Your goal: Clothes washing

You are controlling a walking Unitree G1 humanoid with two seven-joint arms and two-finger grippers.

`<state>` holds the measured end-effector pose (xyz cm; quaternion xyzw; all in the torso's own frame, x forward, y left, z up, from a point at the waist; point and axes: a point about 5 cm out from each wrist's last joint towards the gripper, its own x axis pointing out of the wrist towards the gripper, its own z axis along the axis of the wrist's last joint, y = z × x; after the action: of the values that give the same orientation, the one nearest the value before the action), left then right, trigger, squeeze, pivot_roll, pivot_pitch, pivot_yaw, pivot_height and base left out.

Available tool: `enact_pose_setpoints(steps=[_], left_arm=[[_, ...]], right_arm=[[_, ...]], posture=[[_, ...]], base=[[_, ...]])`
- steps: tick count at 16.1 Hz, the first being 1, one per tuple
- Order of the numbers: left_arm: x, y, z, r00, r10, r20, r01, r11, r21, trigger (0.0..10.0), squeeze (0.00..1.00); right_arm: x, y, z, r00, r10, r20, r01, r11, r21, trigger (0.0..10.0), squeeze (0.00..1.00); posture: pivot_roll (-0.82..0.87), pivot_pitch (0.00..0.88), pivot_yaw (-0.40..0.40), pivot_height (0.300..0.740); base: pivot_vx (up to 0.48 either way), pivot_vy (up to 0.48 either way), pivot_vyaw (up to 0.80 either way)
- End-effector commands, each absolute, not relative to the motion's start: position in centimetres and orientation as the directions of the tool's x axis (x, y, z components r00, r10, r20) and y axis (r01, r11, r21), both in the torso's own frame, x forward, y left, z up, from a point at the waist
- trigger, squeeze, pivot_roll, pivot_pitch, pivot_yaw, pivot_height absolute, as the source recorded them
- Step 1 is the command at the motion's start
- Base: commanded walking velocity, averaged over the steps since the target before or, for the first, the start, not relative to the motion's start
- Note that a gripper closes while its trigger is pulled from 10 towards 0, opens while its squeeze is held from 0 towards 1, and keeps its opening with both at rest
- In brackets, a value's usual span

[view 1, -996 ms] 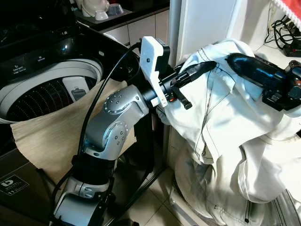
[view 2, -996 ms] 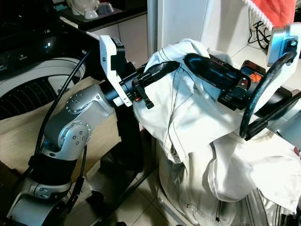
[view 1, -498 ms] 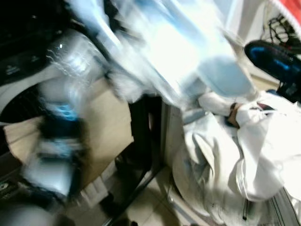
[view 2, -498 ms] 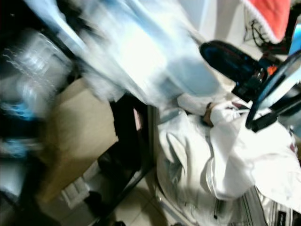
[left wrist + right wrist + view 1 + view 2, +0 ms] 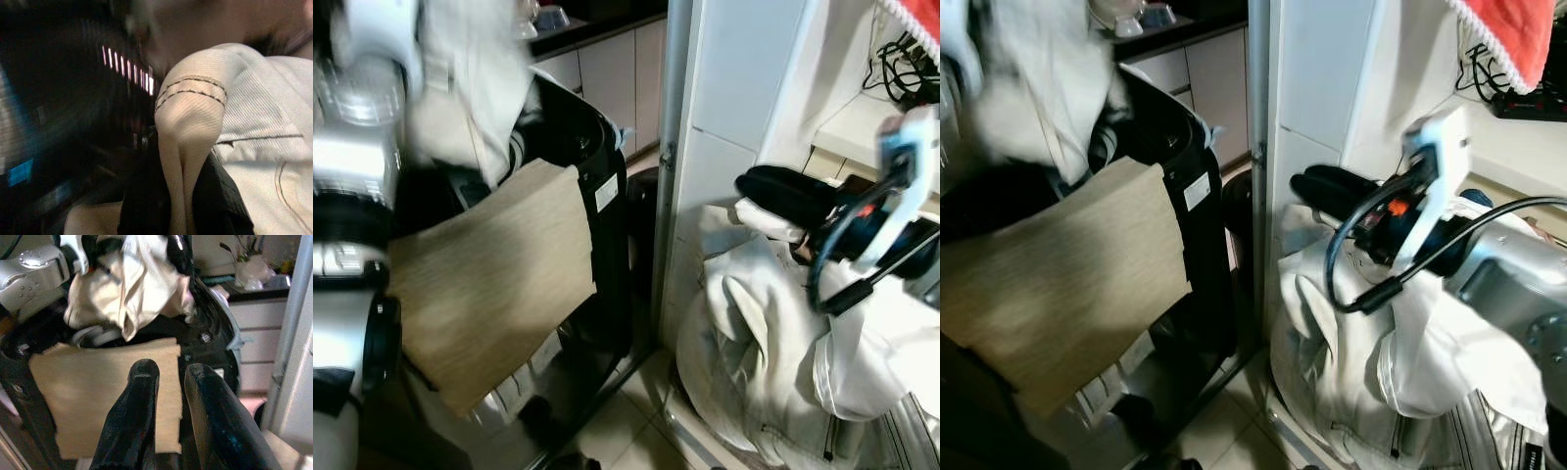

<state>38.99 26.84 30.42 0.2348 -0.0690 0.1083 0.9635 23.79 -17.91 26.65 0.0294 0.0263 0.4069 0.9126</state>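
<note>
Since a second ago the left arm has swung the white garment (image 5: pixel 137 289) from the pile (image 5: pixel 773 362) at the right over to the washer (image 5: pixel 592 147), where it now hangs above the open drum with the left tool (image 5: pixel 171 205) clamped on a fold of it. Over the washer's front stands a tan sheet of cardboard. Beside the pile hovers the right tool (image 5: pixel 168 382), holding nothing, fingers slightly parted.

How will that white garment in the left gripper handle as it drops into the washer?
Probably floppy: the white garment hangs in loose folds from the left gripper over the washer. Likely light for its size. A trailing fold may catch the rim.
</note>
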Motion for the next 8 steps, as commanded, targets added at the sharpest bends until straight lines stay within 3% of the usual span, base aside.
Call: enact_pose_setpoints(steps=[1,2,5,8], left_arm=[[38.7,28.1,31.6,0.946,0.223,0.236,-0.310,0.840,0.446,10.0,0.00],[38.6,29.0,30.4,0.945,0.256,0.203,-0.323,0.828,0.458,10.0,1.00],[38.0,31.3,26.4,0.943,0.326,0.063,-0.319,0.838,0.444,10.0,1.00],[37.9,32.1,23.6,0.949,0.302,-0.096,-0.269,0.928,0.257,10.0,1.00]], right_arm=[[23.6,-17.3,26.4,0.662,0.749,-0.036,-0.747,0.663,0.054,10.0,0.00],[23.6,-17.1,26.2,0.658,0.752,-0.039,-0.750,0.660,0.057,10.0,0.00],[23.8,-16.8,25.7,0.656,0.752,-0.064,-0.751,0.658,0.043,10.0,0.00],[23.5,-16.4,25.0,0.624,0.771,-0.127,-0.776,0.631,0.015,10.0,0.00]], posture=[[-0.20,0.000,0.080,0.740],[-0.20,0.000,0.075,0.740],[-0.20,0.000,0.066,0.740],[-0.20,0.000,0.061,0.740]], base=[[0.000,0.000,0.00],[0.000,0.000,0.00],[0.000,0.000,0.00],[0.000,0.000,0.00]])
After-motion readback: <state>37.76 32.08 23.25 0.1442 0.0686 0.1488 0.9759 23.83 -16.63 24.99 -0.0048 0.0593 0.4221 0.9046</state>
